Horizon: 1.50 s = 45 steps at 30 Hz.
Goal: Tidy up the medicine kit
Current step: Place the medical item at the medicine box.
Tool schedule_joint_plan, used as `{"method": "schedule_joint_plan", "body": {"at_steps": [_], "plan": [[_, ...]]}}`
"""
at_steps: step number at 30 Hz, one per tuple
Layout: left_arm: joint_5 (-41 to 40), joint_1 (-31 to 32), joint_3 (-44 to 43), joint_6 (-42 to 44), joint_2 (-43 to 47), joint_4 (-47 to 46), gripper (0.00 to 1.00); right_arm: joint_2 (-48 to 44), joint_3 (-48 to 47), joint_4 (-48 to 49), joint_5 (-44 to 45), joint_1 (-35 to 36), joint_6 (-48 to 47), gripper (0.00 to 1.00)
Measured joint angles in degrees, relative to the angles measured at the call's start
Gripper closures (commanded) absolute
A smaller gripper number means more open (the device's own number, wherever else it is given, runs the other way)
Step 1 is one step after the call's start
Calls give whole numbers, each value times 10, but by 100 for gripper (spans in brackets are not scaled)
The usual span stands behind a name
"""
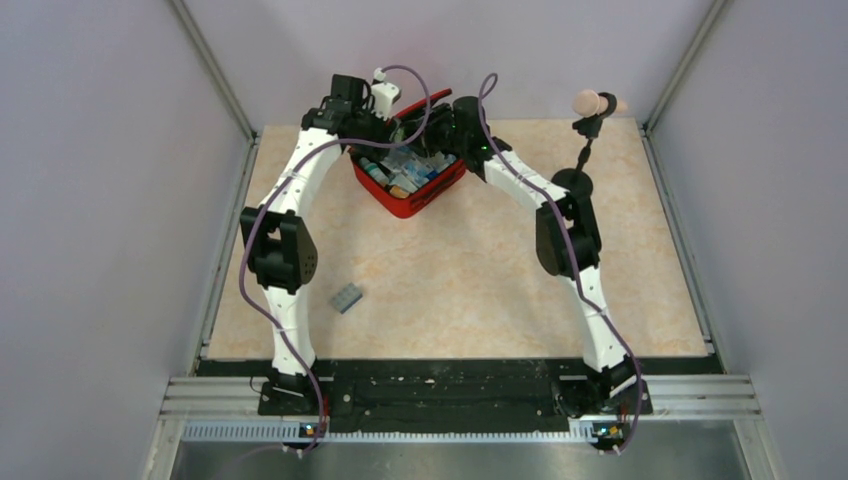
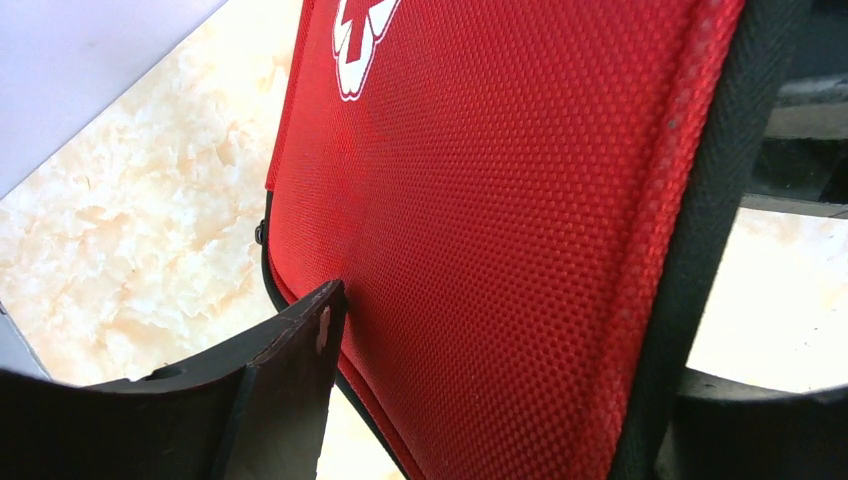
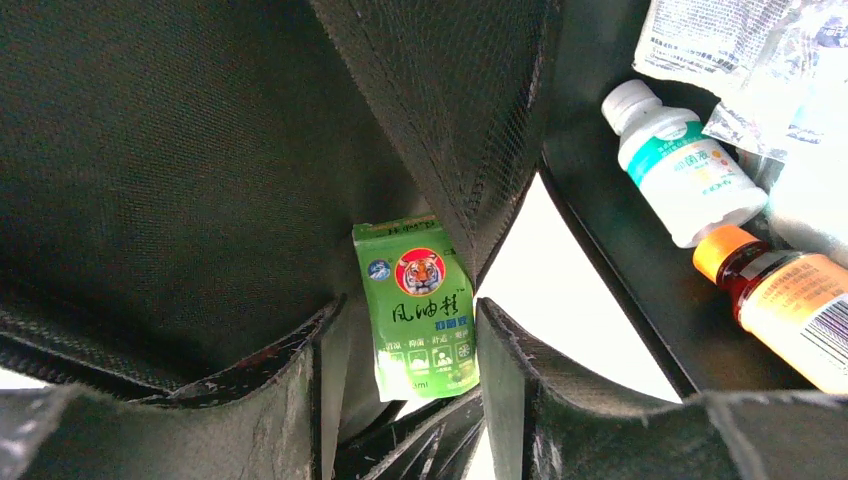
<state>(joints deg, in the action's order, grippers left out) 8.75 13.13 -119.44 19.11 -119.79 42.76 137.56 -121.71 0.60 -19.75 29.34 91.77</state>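
With the left claw (image 2: 515,335) clamped on the kit's (image 1: 410,190) upright lid (image 2: 480,180), the right claw (image 3: 408,310) is opening to let go of the green sachet (image 3: 420,330), which already sits in the mesh pocket (image 3: 470,150) between its fingertips.

Medicine kit (image 1: 408,192) at the table's (image 1: 480,290) 12 o'clock, its lid (image 2: 500,230) upright at the kit's own 12 o'clock between the left gripper's (image 2: 510,350) fingers. Inside it lie a bottle (image 3: 685,175) and, at that bottle's 4 o'clock, a second bottle (image 3: 790,300). A sachet (image 3: 420,320) sits between the right gripper's (image 3: 408,315) fingers. A block (image 1: 347,298) lies well apart at the kit's 7 o'clock.
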Motion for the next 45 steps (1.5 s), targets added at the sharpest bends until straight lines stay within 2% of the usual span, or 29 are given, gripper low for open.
{"method": "schedule_joint_plan", "body": {"at_steps": [5,8,15,20,26,30,38,45], "plan": [[0,0,0,0,0,-1,30,0,-2,-4,3,1,4,51],[0,0,0,0,0,-1,30,0,-2,-7,3,1,10,41],[0,-1,1,1,0,-3,30,0,-2,-18,0,0,50,38],[1,-4,1,5,0,-3,32,0,-2,-19,-2,0,60,48],[7,-7,1,4,0,-3,32,0,-2,-19,0,-2,52,55],[17,-11,1,0,0,-3,32,0,-2,-19,0,-3,29,73],[38,-18,0,-11,0,-7,32,0,-2,1,-3,-1,-14,81],[40,-18,1,-12,0,-7,32,0,-20,5,-5,3,-33,81]]}}
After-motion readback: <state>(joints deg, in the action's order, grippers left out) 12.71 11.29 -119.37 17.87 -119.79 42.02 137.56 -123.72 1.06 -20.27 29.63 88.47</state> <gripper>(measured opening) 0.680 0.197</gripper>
